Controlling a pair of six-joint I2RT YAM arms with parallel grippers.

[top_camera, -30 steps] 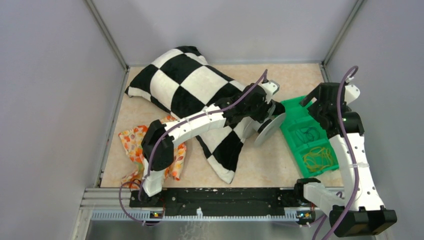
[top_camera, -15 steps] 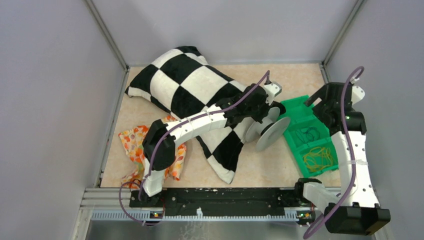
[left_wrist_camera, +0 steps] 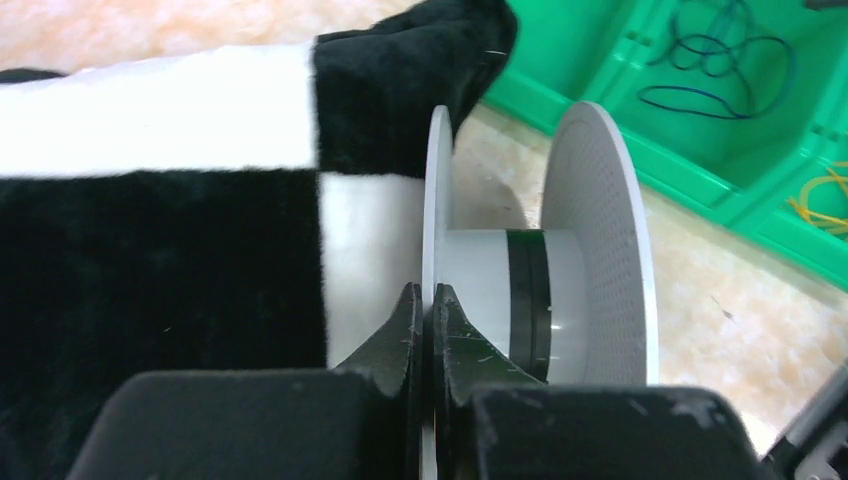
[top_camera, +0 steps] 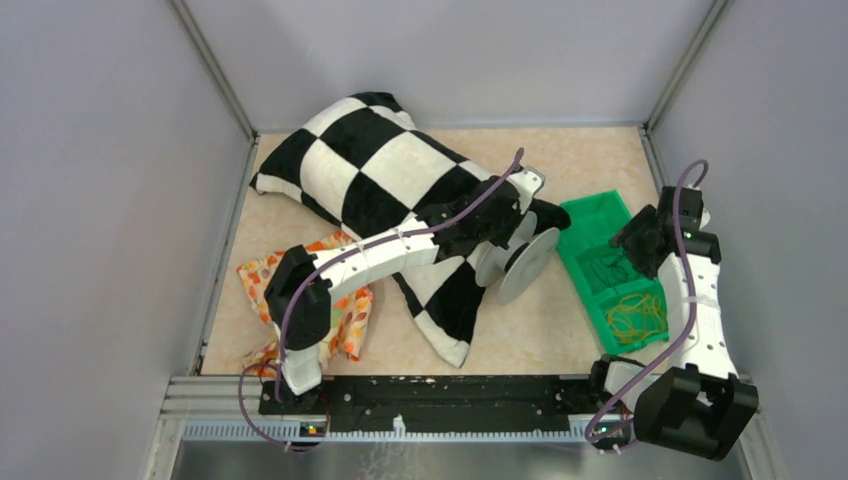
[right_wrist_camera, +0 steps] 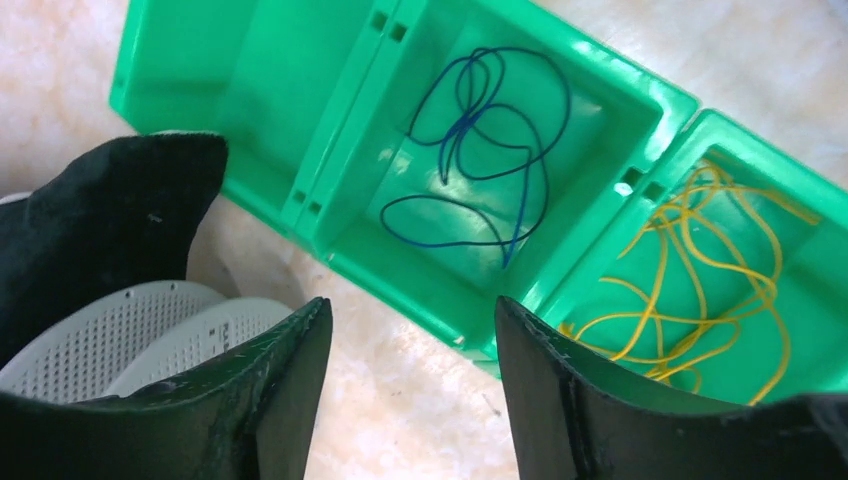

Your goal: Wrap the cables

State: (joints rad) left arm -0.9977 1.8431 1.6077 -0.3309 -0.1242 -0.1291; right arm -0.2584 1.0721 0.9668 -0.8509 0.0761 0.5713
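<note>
The cables are a thin dark blue wire, lying looped in the middle compartment of the green tray; they also show in the top view and the left wrist view. My right gripper hangs open well above the tray, holding nothing. A white spool stands on edge left of the tray, with a dark band round its hub. My left gripper is shut on the spool's thin left flange.
A black-and-white checkered blanket covers the table's middle and touches the spool. Yellow rubber bands fill the tray's near compartment. An orange patterned cloth lies at the left. Grey walls close in on three sides.
My left gripper has shut on the spool's flange and drawn the spool slightly left. The right arm has come down and in over the tray, its jaws narrowing.
</note>
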